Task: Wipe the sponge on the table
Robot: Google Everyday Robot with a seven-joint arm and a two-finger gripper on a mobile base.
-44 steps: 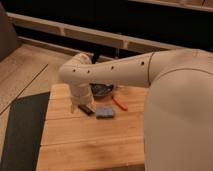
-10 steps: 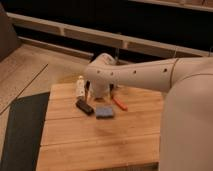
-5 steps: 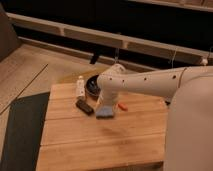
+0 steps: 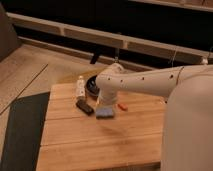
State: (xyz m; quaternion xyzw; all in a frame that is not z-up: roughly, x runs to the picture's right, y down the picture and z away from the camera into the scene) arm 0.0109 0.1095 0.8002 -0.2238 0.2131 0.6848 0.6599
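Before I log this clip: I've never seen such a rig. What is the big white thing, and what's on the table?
The white shape is a robot's one arm, reaching in from the right. Its gripper is right over the sponge, a small blue-grey pad on the wooden table; whether it holds the pad cannot be told. The single camera looks down over the arm. Also on the table: a black bar-shaped object, a small white bottle, a dark bowl and a thin orange-red tool. A dark mat lies on the floor at left.
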